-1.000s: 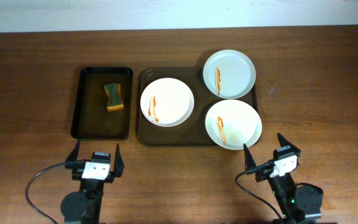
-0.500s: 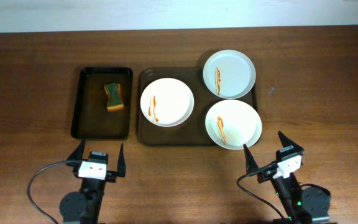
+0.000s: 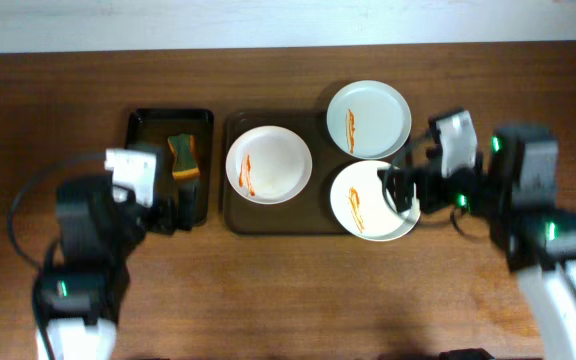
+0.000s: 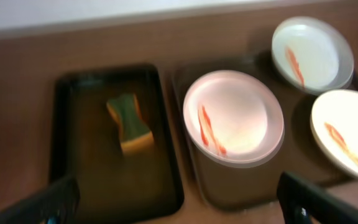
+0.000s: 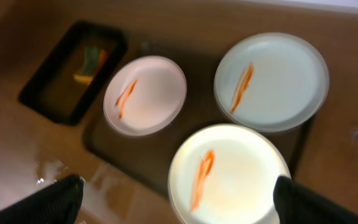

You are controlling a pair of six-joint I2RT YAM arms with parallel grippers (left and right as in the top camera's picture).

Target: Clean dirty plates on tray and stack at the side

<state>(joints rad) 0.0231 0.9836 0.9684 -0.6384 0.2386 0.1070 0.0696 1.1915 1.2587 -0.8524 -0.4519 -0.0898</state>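
1. Both arms had swung up and forward from the table's near edge since the earlier frame. You had brought the left gripper (image 4: 178,182) over the near right corner of the small black tray (image 3: 133,130). The right gripper (image 5: 179,182) was above the nearest dirty plate (image 3: 363,205).
2. Your left gripper was released, its fingers spread wide with nothing between them.
3. Your right gripper was released too, its fingers just as far apart and empty.
4. All three plates lay on the dark brown tray (image 3: 230,215), each marked with an orange-red streak.
5. The left plate (image 3: 269,164) sat fully inside the tray, on its left half.
6. The far plate (image 3: 369,119) hung over the tray's far right corner.
7. The nearest dirty plate hung over the tray's near right rim, close to the far plate. You could not tell whether the two touched.
8. A green-and-orange sponge (image 3: 183,156) lay in the far half of the black tray, which sat just left of the brown tray.
9. Both wrist views were blurred.
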